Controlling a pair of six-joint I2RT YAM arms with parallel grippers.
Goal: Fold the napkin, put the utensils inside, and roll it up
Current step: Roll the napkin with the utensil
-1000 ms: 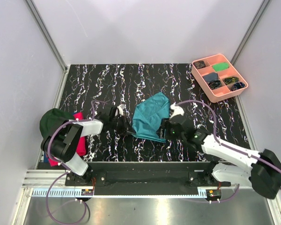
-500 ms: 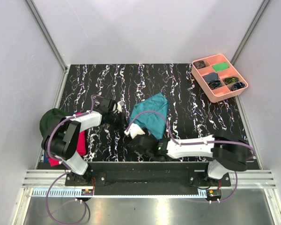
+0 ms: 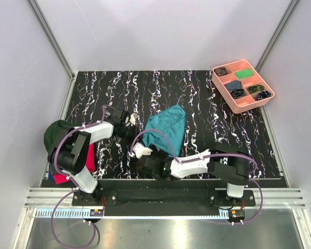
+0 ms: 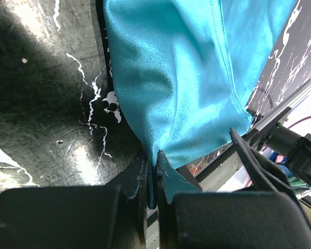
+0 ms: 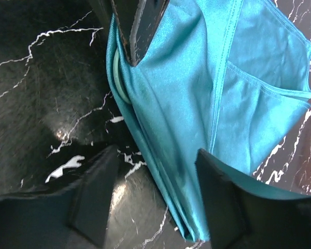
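The teal napkin (image 3: 167, 126) lies folded in loose layers at the table's middle. My left gripper (image 3: 138, 133) is at its left corner. In the left wrist view its jaws are pressed together on the napkin's (image 4: 181, 67) hem, so the left gripper (image 4: 151, 179) is shut on the cloth. My right gripper (image 3: 146, 154) is at the near-left edge. It stands open (image 5: 155, 199), its fingers astride the napkin's (image 5: 197, 104) folded edge without pinching it. The utensils are hidden, apart from a pale green rounded rim (image 5: 117, 83) that pokes out of the fold.
A pink compartment tray (image 3: 247, 108) with small items stands at the back right. A dark green cap (image 3: 59, 134) and a pink-red cloth (image 3: 89, 158) lie at the left edge beside the left arm. The table's front rail (image 4: 280, 124) runs close in front of the napkin's near side.
My right arm has shifted left along the napkin's near side to its near-left edge. The left gripper has kept its hold on the corner and shifted slightly back.
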